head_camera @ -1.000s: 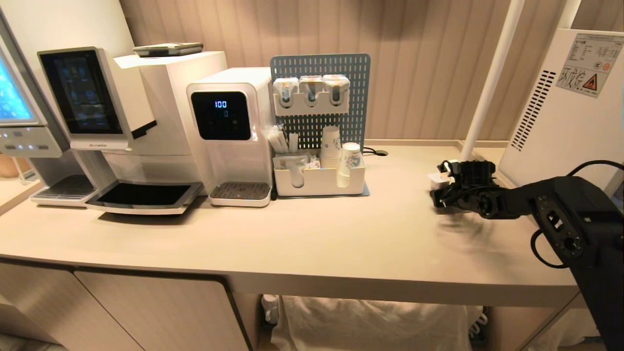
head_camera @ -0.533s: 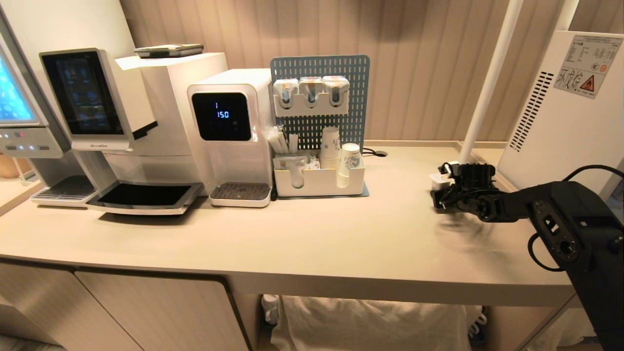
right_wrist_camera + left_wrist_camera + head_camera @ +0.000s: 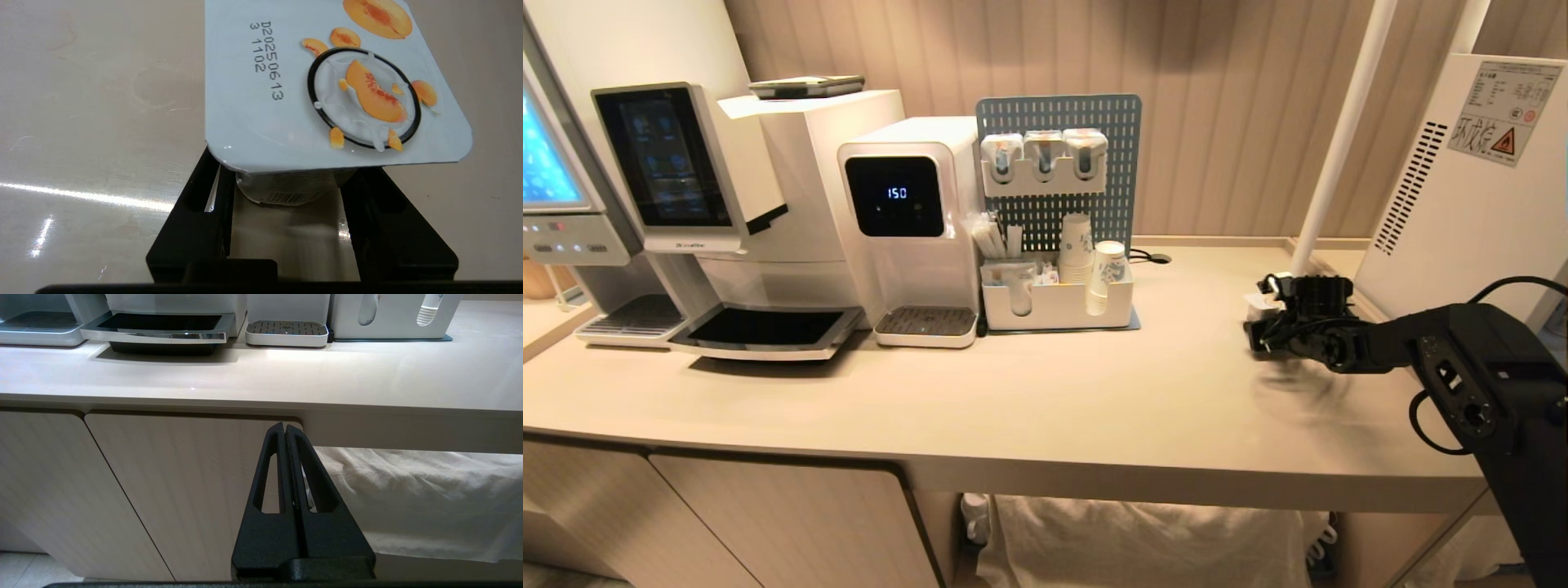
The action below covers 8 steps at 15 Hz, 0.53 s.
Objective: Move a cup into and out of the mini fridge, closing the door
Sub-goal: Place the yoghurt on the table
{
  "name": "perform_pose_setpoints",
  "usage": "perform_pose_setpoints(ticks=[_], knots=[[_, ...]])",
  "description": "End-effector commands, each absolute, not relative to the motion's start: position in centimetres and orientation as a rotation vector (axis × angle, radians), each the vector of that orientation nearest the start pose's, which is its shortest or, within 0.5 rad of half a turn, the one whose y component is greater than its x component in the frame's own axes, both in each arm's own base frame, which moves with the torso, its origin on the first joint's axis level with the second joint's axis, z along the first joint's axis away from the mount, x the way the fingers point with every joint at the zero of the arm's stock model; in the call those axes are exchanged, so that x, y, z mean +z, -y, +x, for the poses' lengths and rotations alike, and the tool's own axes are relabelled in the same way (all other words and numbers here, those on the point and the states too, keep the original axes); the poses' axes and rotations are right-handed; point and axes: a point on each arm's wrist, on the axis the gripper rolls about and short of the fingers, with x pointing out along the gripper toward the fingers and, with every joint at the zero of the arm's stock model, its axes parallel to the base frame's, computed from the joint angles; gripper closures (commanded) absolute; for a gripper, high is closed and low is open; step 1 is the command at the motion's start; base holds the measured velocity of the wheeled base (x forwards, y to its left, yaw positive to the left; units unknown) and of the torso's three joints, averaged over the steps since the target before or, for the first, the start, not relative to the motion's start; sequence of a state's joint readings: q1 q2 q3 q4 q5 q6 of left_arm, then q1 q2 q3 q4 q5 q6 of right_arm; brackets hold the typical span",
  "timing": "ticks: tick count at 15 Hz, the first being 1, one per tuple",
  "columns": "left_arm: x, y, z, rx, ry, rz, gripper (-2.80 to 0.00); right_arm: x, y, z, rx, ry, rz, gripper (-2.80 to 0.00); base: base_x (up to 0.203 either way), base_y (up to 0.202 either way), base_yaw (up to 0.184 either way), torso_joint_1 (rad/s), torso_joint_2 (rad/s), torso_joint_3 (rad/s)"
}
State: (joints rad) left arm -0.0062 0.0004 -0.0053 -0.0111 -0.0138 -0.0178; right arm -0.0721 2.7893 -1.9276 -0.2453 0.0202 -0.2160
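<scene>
Right gripper (image 3: pixel 288 192) low over counter (image 3: pixel 1054 400), fingers either side of yogurt cup (image 3: pixel 327 90); firm clamp not confirmable. Fridge (image 3: pixel 1478 188) just beyond. Loading, door closing outstanding. Left gripper (image 3: pixel 286 430) together, parked.

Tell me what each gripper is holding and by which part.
The right gripper straddles the yogurt cup at its body below the lid; whether it grips cannot be told. The left gripper is shut on nothing.
</scene>
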Motion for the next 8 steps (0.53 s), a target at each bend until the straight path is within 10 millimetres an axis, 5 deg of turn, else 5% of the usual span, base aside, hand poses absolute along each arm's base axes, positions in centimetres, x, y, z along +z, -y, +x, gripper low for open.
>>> perform_pose_setpoints(ticks=[1, 8], knots=[[7.8, 0.0, -2.3, -0.020, 0.018, -0.018, 0.00, -4.6, 3.8, 53.1, 0.021, -0.650, -0.178, -2.80, 0.000, 0.000, 0.000, 0.000, 0.00, 0.000], [7.8, 0.0, -2.3, -0.020, 0.018, -0.018, 0.00, -1.8, 3.4, 49.2, 0.059, -0.711, -0.162, -2.80, 0.000, 0.000, 0.000, 0.000, 0.00, 0.000]])
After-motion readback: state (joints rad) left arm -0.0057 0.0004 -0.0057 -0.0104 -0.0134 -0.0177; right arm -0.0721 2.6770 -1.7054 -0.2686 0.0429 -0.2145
